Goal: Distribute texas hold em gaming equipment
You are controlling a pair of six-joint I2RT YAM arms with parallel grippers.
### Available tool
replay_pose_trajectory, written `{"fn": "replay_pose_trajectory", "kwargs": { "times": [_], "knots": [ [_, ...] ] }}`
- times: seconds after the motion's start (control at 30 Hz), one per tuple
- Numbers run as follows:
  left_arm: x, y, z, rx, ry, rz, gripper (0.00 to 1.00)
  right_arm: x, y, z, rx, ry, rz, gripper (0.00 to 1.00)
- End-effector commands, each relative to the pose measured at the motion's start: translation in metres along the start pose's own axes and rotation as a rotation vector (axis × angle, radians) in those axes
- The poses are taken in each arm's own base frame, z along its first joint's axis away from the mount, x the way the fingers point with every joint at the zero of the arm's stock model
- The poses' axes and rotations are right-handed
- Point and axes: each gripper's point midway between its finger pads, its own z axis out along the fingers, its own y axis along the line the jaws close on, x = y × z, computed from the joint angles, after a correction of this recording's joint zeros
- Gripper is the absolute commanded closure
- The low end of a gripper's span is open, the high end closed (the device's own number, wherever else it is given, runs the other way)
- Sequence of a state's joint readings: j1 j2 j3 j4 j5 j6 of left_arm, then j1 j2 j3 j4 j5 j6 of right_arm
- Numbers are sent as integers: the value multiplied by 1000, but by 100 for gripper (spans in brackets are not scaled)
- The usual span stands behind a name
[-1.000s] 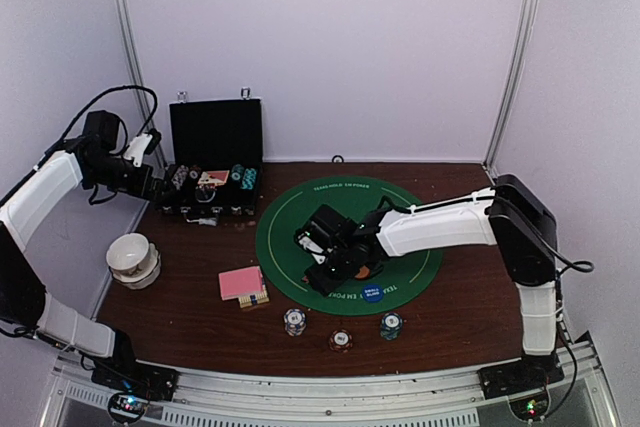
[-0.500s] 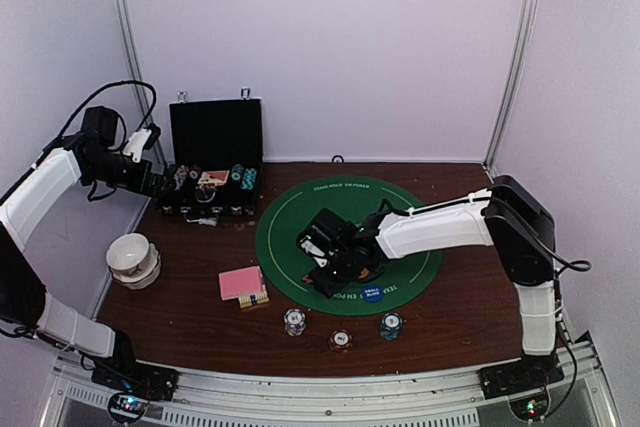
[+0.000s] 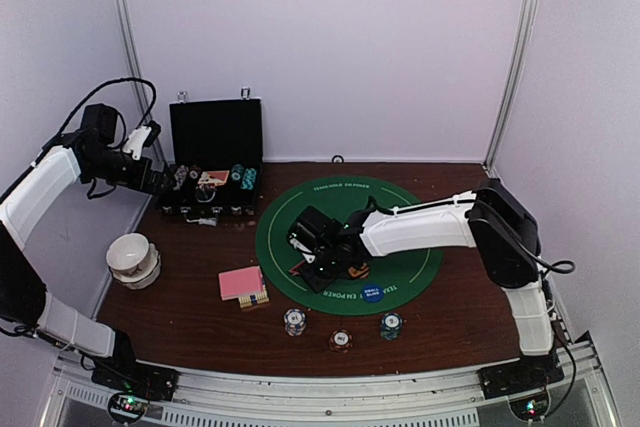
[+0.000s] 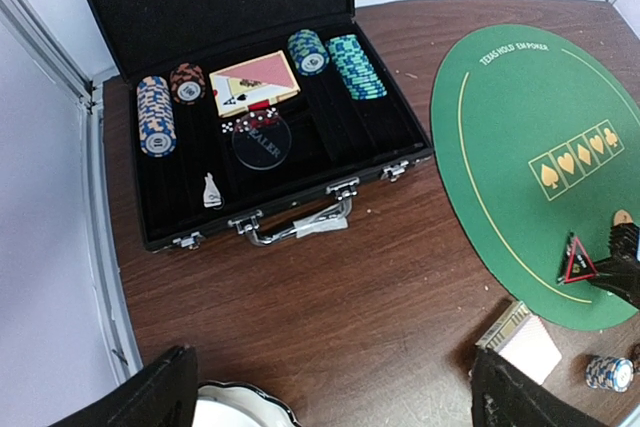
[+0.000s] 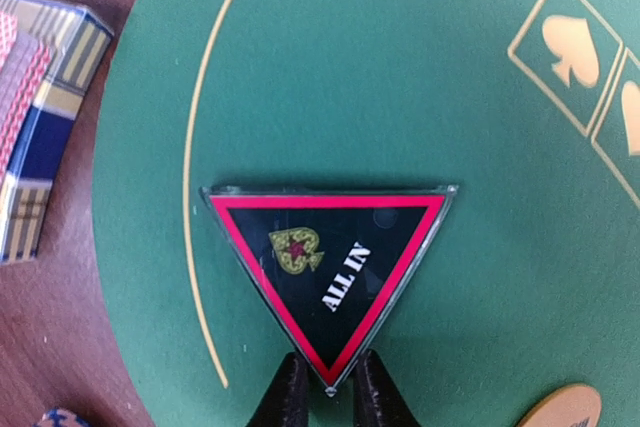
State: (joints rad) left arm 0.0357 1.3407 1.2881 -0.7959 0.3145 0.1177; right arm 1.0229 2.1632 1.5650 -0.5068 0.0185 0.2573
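Note:
The red-edged triangle marker (image 5: 330, 267), printed "ALL IN", lies flat on the green mat (image 5: 400, 67) near its left rim. My right gripper (image 5: 328, 387) is shut on the marker's near corner, one finger against each side of the tip. From above, that gripper (image 3: 312, 269) is low over the mat's left part, with the marker (image 3: 297, 269) just showing. An orange button (image 5: 565, 409) lies beside it, and a blue button (image 3: 372, 294) sits at the mat's front. My left gripper (image 4: 335, 397) hangs open and holds nothing, high over the table's left side.
The black chip case (image 4: 250, 117) stands open at the back left, holding chip stacks and cards. A white bowl (image 3: 131, 255) sits at the left edge. The pink-backed card deck (image 3: 241, 282) lies left of the mat. Three small chip stacks (image 3: 341, 339) line the front.
My right gripper has moved only slightly, and its jaws have narrowed onto the triangle marker's corner. The left arm has barely moved.

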Motion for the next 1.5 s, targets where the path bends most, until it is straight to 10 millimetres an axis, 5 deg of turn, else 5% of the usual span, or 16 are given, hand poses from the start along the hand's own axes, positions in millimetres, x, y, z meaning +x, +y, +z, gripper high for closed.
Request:
{"fn": "replay_pose_trajectory", "kwargs": {
  "times": [0.0,0.57,0.77,0.9,1.13,1.47],
  "knots": [
    [-8,-1,-5,17,-18,-7,3,-22,-22,27,95,-59,59,84],
    [3,-11,-6,61,14,-9,2,-93,-18,60,66,-144,66,84],
    [5,-14,-8,79,20,-9,2,-105,-3,53,-15,-165,26,68],
    [7,-17,-8,93,26,-3,2,-112,-11,18,6,-199,31,47],
    [7,-20,-12,105,29,2,2,-72,-44,-37,102,-207,130,26],
    [7,-23,-16,116,36,12,2,29,-79,-55,213,-76,255,14]
  ]
}}
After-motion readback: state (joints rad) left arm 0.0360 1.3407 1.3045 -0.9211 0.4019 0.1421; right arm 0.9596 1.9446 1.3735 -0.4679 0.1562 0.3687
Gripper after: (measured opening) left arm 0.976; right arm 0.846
